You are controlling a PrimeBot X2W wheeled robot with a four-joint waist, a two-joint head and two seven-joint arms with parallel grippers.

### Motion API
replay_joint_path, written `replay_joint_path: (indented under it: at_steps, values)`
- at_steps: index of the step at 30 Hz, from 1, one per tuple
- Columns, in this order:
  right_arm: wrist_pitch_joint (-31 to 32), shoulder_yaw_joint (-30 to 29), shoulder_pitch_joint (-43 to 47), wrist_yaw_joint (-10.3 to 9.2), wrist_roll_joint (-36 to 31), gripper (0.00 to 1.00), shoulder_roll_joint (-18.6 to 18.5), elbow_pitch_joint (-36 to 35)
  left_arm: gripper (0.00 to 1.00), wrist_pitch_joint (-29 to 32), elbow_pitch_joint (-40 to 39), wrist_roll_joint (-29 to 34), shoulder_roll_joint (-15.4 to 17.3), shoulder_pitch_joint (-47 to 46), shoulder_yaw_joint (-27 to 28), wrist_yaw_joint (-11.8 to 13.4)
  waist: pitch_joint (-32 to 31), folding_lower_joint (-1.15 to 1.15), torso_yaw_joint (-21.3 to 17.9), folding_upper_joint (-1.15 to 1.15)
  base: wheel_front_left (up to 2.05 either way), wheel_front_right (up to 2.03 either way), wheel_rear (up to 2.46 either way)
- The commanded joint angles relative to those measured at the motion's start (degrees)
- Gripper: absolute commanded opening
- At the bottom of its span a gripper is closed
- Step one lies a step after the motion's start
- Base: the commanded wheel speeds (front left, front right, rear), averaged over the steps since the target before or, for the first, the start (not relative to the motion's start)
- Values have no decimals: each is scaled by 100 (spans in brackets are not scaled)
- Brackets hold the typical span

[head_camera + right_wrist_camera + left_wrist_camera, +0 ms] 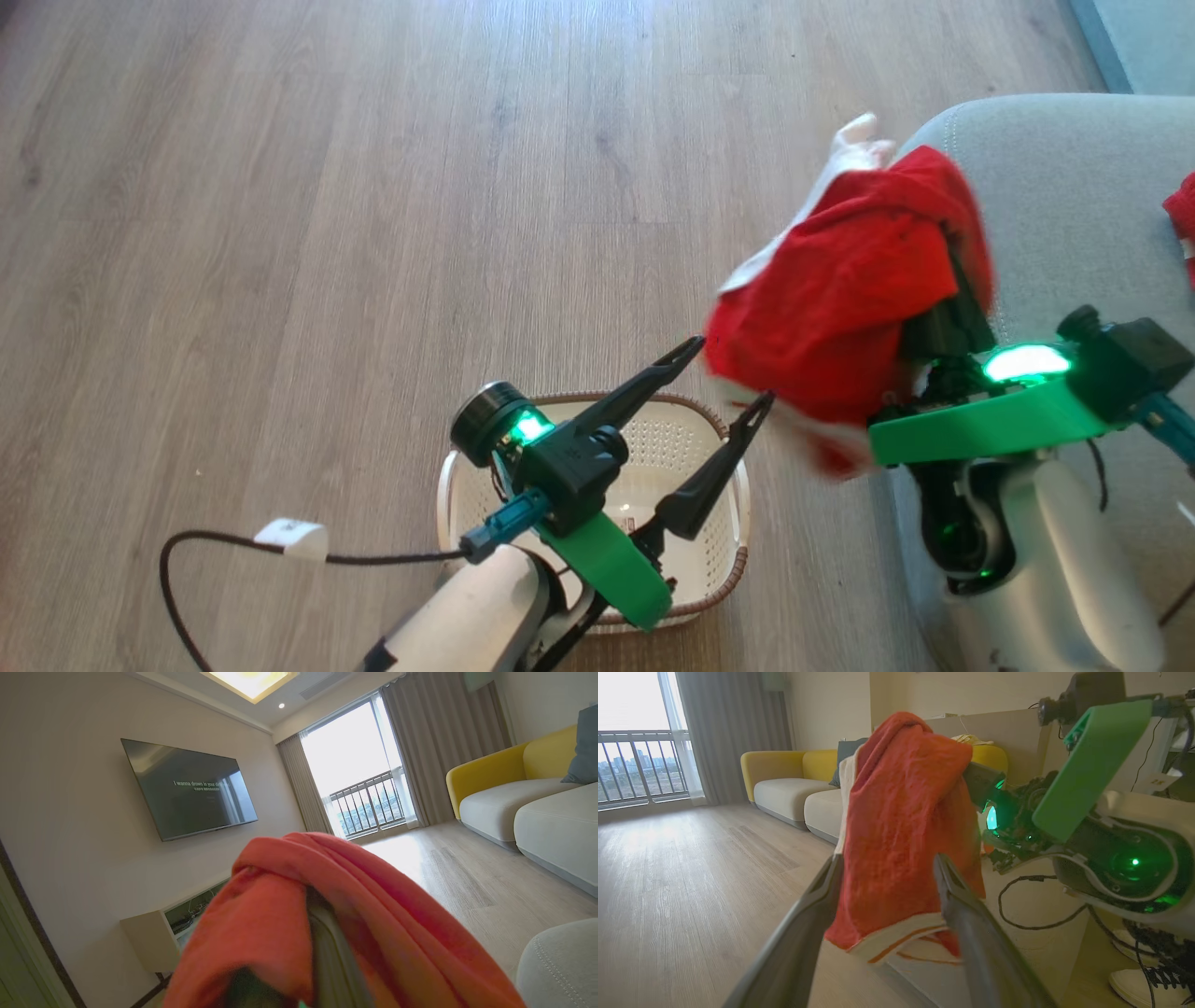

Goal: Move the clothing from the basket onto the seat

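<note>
The left pincer point(731, 371) hangs directly over the basket point(653, 439), its two dark fingers spread wide and gripping nothing. Their tips reach up and to the right of the basket, toward the lower hem of the clothing point(840, 308). In the left wrist view that hem, with its white trim, dangles between the open fingers; whether it brushes them I cannot tell.

The right pincer point(945, 313) is up and to the right of the basket. It is pressed together with the red clothing draped over it and bunched around its fingers, so the garment's weight appears to hang from this arm alone. Carrying it high probably keeps the cloth clear of the basket rim on the way to the seat point(1074, 215), the grey cushion just right of the basket. The clothing is in the air over the seat's near corner, not yet laid down.

A second red garment point(1184, 219) lies on the seat at its side far from the basket. The basket's white floor looks bare of cloth.

The basket stands on a pale wood-plank floor point(327, 233), with a black cable point(215, 546) trailing to its left. Farther from the basket are a yellow-backed sofa point(784, 779), a curtained balcony window point(640, 760) and a wall-mounted television point(187, 793).
</note>
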Motion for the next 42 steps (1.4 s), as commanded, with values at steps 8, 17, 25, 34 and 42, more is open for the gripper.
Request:
replay_joint_path:
  at_steps: [8, 17, 25, 34, 42]
  values:
    - [-54, -246, -356, -1, -426, 0, 37, -321, 100, -28, 15, 372, 20, 24, 576, -82, -14, 0, -29, 0, 0, 0, 0]
    - [-54, -703, -84, -1, -805, 0, 37, -372, 100, -28, 271, 478, 37, 388, 1044, -165, -36, 0, -29, 0, 0, 0, 0]
    - [-54, -1142, 331, -1, -957, 0, 37, 104, 100, -28, 445, 665, 32, 613, 1210, -216, -56, 0, -37, 0, 0, 0, 0]
    - [-54, -1599, 572, -1, -811, 0, 37, 479, 100, -28, 683, 897, 31, 924, 1290, -257, -59, 0, -119, 0, 0, 0, 0]
    - [-54, -1648, 646, -1, -741, 0, 37, 540, 100, -28, 754, 979, 28, 1060, 1284, -270, -30, 0, -156, 0, 0, 0, 0]
